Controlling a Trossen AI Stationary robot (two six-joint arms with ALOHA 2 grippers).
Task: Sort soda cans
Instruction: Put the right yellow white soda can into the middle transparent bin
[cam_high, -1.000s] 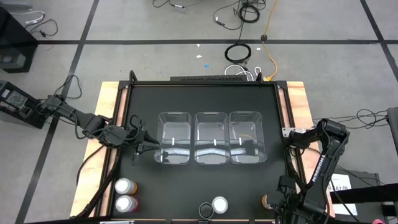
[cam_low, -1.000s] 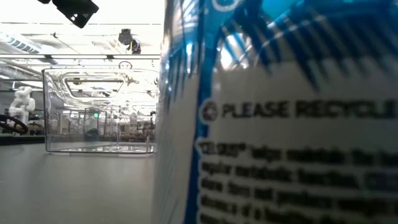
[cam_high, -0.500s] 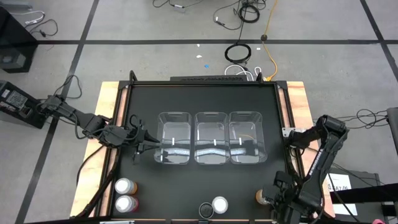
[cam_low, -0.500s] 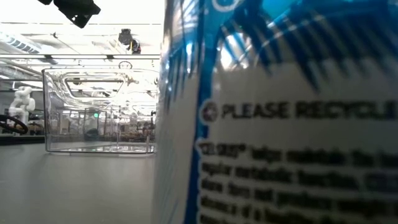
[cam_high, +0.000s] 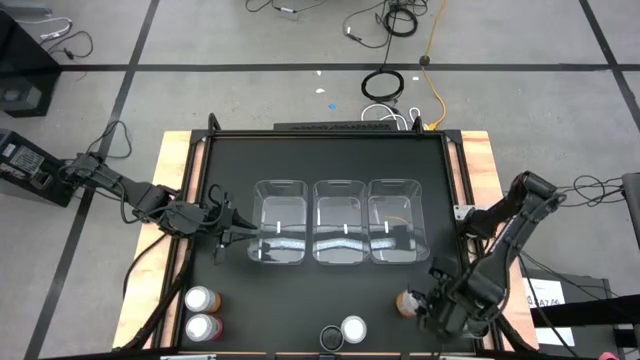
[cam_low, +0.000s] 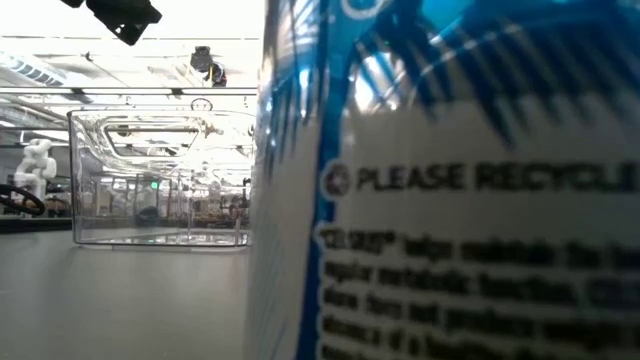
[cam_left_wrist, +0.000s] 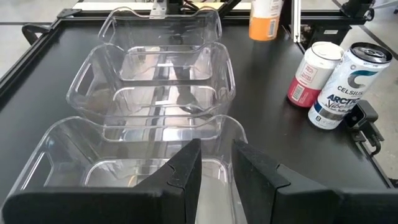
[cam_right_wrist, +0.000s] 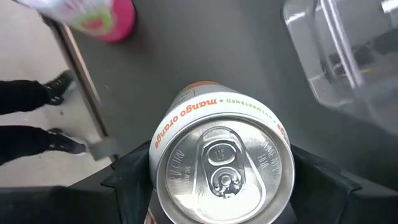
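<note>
While my right hand (cam_high: 420, 308) sits at the near right of the bench (cam_high: 330, 160), its fingers are clamped on either side of the mango orange can (cam_right_wrist: 222, 168), which stands upright between them with its silver top facing my wrist camera. From above, that can (cam_high: 406, 302) shows just in front of the rightmost clear bin (cam_high: 397, 220), apart from it. A pink-sided can (cam_right_wrist: 93, 14) lies at the edge of my right wrist view, beside a bench rail where a person's dark shoes (cam_right_wrist: 57, 87) show on the floor.

My left hand (cam_high: 222, 240) hovers near the left end of the bin row, fingers (cam_left_wrist: 180, 177) slightly apart and holding nothing, looking along the three bins (cam_left_wrist: 155, 93).

Beside those bins I see a red-and-white can (cam_left_wrist: 313, 73) touching a Celsius Arctic Vibe can (cam_left_wrist: 346, 86), both upright at the near edge. Two more silver-topped cans (cam_high: 202, 312) stand together at the near left corner. One blue-and-white can (cam_low: 450, 180) fills the low view.
</note>
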